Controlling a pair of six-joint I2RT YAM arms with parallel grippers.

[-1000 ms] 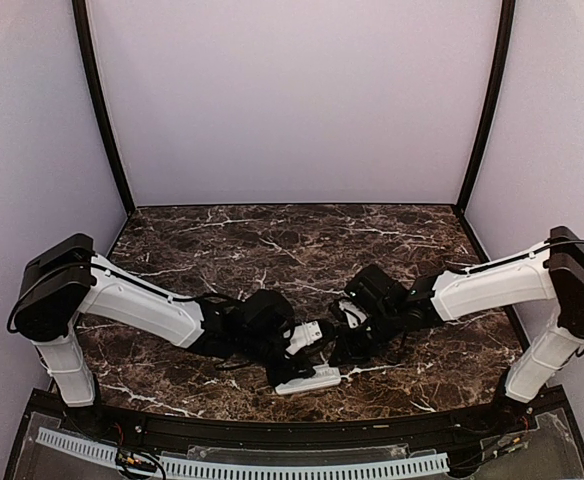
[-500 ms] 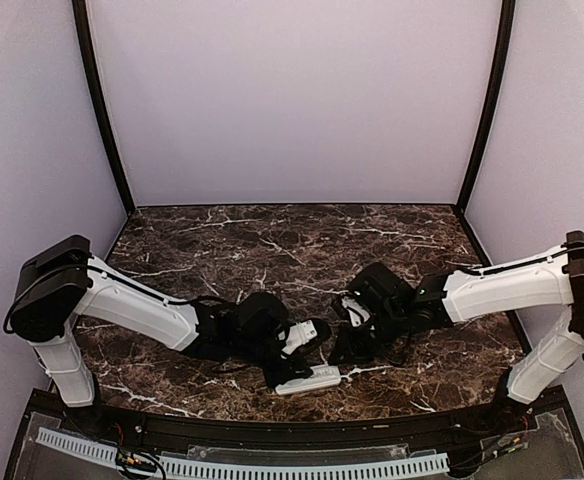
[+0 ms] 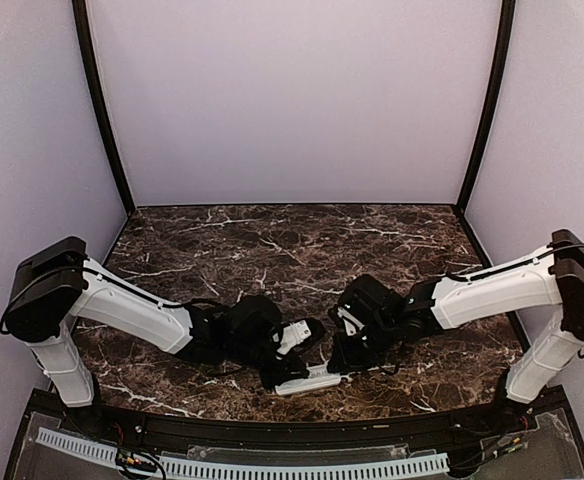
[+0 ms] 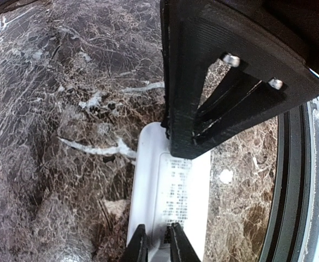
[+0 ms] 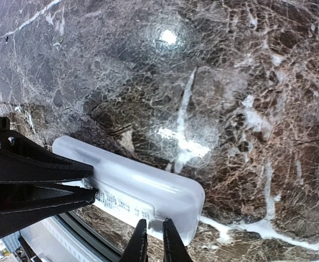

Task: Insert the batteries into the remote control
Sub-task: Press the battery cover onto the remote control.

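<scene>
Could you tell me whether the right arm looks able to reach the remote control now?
Probably yes: the right gripper is at the remote control's free end, left gripper opposite.

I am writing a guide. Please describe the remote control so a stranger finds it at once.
On the dark marble table, look at the middle of the near edge, where the left gripper and right gripper meet. The remote control lies there: a small white oblong with rounded corners and a printed label, unlike the black grippers beside it.

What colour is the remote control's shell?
The remote control is white, clearest in the right wrist view.
</scene>
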